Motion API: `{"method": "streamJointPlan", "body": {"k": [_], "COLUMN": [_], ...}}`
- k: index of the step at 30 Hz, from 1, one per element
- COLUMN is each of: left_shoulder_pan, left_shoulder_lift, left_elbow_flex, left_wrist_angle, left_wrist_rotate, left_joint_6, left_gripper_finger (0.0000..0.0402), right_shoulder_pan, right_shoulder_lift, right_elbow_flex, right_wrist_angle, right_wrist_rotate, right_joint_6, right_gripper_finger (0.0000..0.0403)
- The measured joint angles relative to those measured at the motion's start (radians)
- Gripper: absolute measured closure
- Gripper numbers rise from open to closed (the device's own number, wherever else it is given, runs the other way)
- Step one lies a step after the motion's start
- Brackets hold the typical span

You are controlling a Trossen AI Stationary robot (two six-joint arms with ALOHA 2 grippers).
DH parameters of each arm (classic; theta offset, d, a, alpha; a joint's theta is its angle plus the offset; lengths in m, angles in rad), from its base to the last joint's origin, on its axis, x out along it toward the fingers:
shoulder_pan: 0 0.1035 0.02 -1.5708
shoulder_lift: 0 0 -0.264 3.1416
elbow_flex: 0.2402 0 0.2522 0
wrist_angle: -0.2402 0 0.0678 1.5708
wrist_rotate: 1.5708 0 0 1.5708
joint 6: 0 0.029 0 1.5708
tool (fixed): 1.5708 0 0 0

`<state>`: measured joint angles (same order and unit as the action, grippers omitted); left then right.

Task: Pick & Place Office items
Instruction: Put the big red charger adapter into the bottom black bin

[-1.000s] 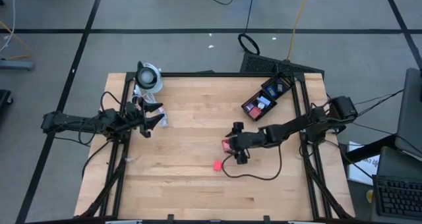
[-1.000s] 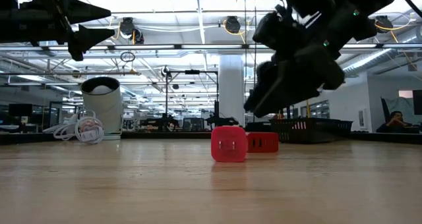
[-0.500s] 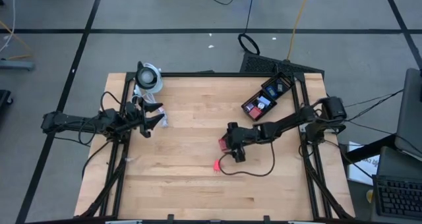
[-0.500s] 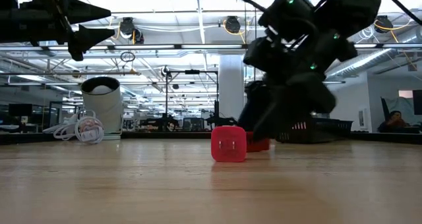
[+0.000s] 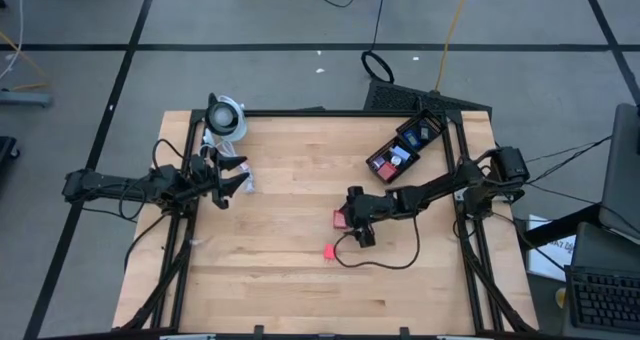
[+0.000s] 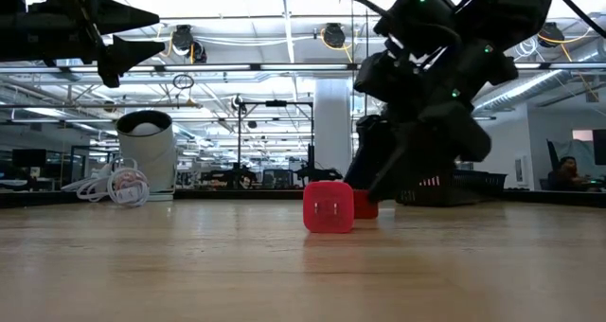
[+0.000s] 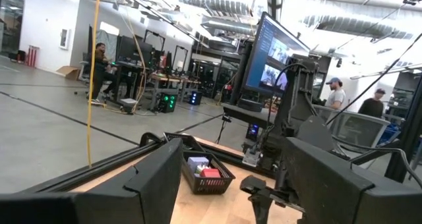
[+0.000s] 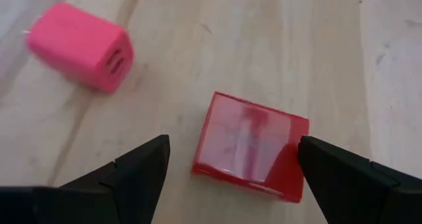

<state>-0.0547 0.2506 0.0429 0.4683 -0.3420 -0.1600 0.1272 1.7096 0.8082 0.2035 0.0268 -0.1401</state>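
A flat red block (image 8: 250, 145) lies flat on the wood, also seen in the high view (image 5: 341, 218) and the low view (image 6: 365, 206). A pink block (image 8: 79, 46) rests on the table nearer the front edge (image 5: 329, 250), (image 6: 329, 206). My right gripper (image 8: 232, 145) is open and low over the red block, one finger on either side of it without plain touch (image 5: 352, 222). My left gripper (image 5: 236, 176) hangs open above the table's left part (image 6: 128, 36). More blocks lie in a black basket (image 5: 405, 150).
A round white-and-black device (image 5: 225, 115) and a white coiled cable (image 6: 118, 185) sit at the far left corner. The black basket stands at the far right (image 7: 204, 171). A black cable (image 5: 385, 265) trails on the wood below the right arm. People stand in the room beyond.
My right gripper has gone down and a little toward the table's left, from above the red block to low around it. Its fingers stay open. The left arm has kept still.
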Motion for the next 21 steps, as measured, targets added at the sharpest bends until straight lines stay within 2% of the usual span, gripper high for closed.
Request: {"method": "streamJointPlan", "body": {"k": [6,10,14,17,21], "left_shoulder_pan": [0.0,0.0,0.0,0.0,0.0], "left_shoulder_lift": [0.0,0.0,0.0,0.0,0.0], "left_elbow_flex": [0.0,0.0,0.0,0.0,0.0], "left_wrist_angle": [0.0,0.0,0.0,0.0,0.0], "left_wrist_rotate": [0.0,0.0,0.0,0.0,0.0], "left_joint_6": [0.0,0.0,0.0,0.0,0.0], "left_gripper_finger": [0.0135,0.0135,0.0135,0.0135,0.0135], "right_shoulder_pan": [0.003,-0.016,-0.035,-0.042,-0.041], "right_shoulder_lift": [-0.028,-0.025,-0.021,-0.021,-0.023], "right_elbow_flex": [0.0,-0.001,-0.01,-0.023,-0.044], "right_wrist_angle": [0.027,0.017,0.023,0.027,0.042], "right_wrist_rotate": [0.005,0.079,0.059,-0.027,-0.027], "right_joint_6": [0.002,0.054,0.049,0.058,0.066], "right_gripper_finger": [0.0082,0.0071,0.0057,0.0054,0.0057]}}
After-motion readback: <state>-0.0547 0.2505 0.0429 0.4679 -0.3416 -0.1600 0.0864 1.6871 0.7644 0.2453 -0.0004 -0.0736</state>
